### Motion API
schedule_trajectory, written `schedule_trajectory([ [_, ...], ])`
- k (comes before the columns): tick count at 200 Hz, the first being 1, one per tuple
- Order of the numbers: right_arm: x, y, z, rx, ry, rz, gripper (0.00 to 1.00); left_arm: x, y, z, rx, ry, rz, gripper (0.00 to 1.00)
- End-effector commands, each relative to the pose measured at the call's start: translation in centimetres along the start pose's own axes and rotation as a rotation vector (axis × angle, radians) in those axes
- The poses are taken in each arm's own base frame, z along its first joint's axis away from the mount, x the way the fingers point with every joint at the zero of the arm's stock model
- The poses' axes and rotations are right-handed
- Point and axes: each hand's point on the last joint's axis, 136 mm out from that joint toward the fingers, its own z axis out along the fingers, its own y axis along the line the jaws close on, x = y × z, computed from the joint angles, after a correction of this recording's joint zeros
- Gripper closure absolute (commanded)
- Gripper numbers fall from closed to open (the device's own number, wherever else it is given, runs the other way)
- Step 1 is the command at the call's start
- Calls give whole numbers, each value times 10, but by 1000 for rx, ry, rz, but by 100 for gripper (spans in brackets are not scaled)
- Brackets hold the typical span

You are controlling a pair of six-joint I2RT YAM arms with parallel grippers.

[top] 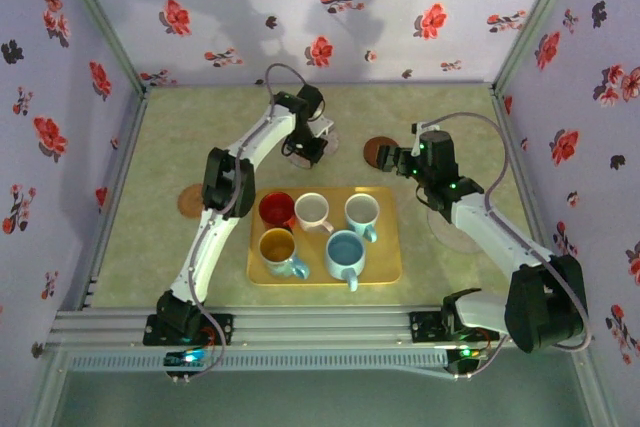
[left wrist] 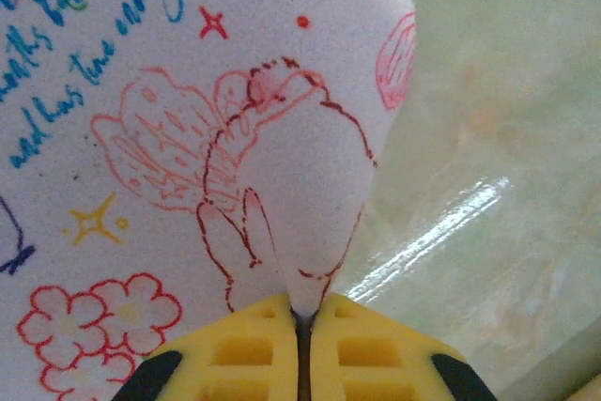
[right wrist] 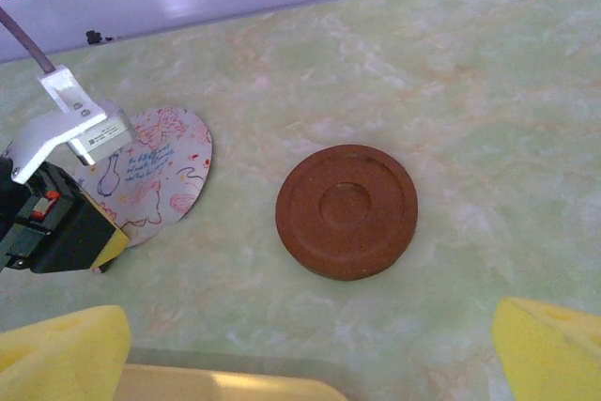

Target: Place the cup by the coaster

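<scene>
The left gripper [left wrist: 302,313] [top: 307,150] is pinched down narrow, its 2 yellow fingertips [left wrist: 244,349] pressed together on the rim of a thin round white coaster printed with red flowers and blue handwriting [left wrist: 188,119]. In the right wrist view that printed disc [right wrist: 160,171] looks flat and low on the pale green marbled table [right wrist: 488,91]; I cannot tell whether the pinched rim is off the surface.

The right gripper [right wrist: 305,349] [top: 394,159] stands wide, with 1 yellow finger [right wrist: 56,354] at each lower corner of its own camera view. Straight ahead of it, beyond the fingertips and untouched, lies a thick round brown coaster with a sunken centre [right wrist: 347,211] [top: 378,151]. The printed disc and the left gripper sit off to this hand's left, apart from the brown coaster.

The cups are held by neither hand. All 5 stand upright on a yellow rectangular tray [top: 385,269] on the near side of both grippers: a red cup [top: 277,210], a white cup [top: 313,211] and a pale cup with a bluish handle [top: 361,213] in the far row, and a yellow cup [top: 277,246] and a light blue cup [top: 345,251] in the near row. The tray's far edge shows just under the right gripper's fingers.

A 2nd brown round coaster [top: 190,199] lies just to the left of the left arm.
</scene>
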Motion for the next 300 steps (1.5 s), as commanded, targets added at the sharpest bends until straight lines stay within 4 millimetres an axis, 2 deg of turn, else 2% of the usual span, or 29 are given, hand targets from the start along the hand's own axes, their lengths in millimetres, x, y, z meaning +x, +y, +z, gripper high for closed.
schedule_trajectory([
  [1, -7, -1, -7, 19, -29, -22, 0, 8, -29, -16, 87, 20, 57, 100],
  [67, -6, -3, -9, 32, -29, -25, 0, 16, -49, -16, 150, 54, 89, 100],
  [132, -4, -5, -8, 37, -24, -27, 0, 22, -59, -9, 170, 81, 99, 100],
  [180, -3, -6, -9, 39, -23, -20, 0, 13, -57, -5, 160, 56, 94, 100],
  [242, -2, -6, -10, 40, -21, -37, 0, -9, -55, -2, 157, -26, 45, 100],
  [300, -1, -7, -10, 42, -16, -43, 0, -13, -64, -2, 211, -44, 35, 100],
])
